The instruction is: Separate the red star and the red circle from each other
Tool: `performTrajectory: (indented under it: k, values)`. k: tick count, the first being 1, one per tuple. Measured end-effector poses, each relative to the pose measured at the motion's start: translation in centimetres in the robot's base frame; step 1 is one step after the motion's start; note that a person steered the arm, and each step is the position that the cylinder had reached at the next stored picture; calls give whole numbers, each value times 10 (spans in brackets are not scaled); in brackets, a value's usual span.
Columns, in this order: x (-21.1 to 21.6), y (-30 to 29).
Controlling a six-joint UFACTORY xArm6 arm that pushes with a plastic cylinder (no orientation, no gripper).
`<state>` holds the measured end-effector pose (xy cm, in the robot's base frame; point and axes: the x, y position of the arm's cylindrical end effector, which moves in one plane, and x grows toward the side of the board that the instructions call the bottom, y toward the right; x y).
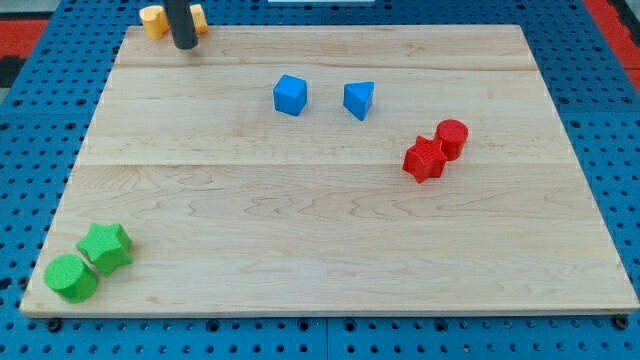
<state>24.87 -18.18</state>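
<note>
The red star (424,159) lies on the wooden board (330,250) at the view's right of middle. The red circle (452,137) touches it on its upper right side. My tip (185,45) is at the view's top left, near the board's top edge, far from both red blocks. It stands in front of orange blocks there.
A blue cube (290,95) and a blue triangle-like block (359,99) sit in the upper middle. A green star (107,247) and a green circle (71,277) touch at the bottom left. Two orange blocks (153,20) sit at the top left edge, partly hidden by the rod.
</note>
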Motion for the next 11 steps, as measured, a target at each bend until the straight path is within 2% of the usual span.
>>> performTrajectory:
  k: [1, 2, 3, 4, 5, 6, 8, 9, 10, 11]
  values:
    - [32, -25]
    - [102, -76]
    - [188, 11]
    - [248, 129]
    - [276, 275]
    - [266, 335]
    - [197, 351]
    - [145, 267]
    - [133, 189]
    - [172, 260]
